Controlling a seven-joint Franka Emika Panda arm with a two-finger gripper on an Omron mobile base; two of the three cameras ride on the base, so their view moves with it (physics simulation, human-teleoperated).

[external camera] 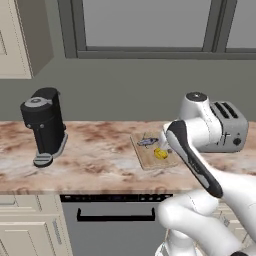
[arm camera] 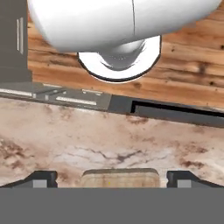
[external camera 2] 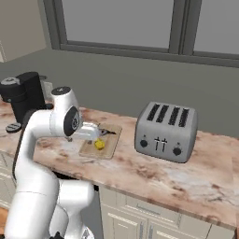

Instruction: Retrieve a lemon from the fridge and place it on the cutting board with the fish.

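End effector [arm camera: 112, 178] wide open, empty, above the board's [external camera: 147, 156] front edge. Lemon [external camera: 160, 153] sits on the board beside the fish [external camera: 148, 142], mid-surface near the toaster [external camera: 227, 127]. Retreat straight up so nothing gets nudged.

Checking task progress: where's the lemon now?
The lemon lies on the cutting board, just in front of the fish, left of the toaster.

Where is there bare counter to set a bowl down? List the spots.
Bare marbled counter lies between the coffee maker and the cutting board, and to the right of the toaster. It is crowded on the board: fish, lemon, the arm over its right edge.
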